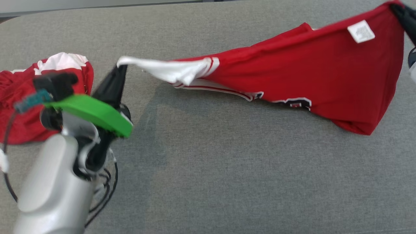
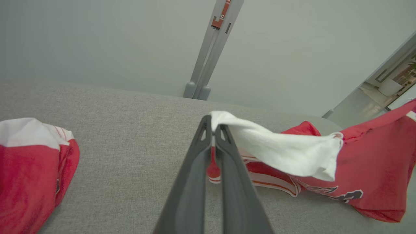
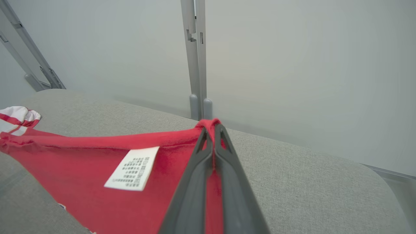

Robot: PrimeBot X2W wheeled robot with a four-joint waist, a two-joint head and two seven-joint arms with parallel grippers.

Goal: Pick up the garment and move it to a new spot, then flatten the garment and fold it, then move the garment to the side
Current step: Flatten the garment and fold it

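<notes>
Two grippers pinch the red jersey (image 1: 325, 71) at opposite ends, holding it stretched above the grey padded surface (image 1: 208, 178), with its lower fold sagging onto that surface. The left gripper (image 1: 121, 67) is clamped on the white sleeve (image 1: 169, 70), left of the surface's middle. The right gripper (image 1: 399, 9) is closed on a red hem corner toward the surface's far right edge, a white care label (image 1: 360, 31) near it. A second red-and-white garment (image 1: 19, 110) lies bunched at the surface's left edge.
</notes>
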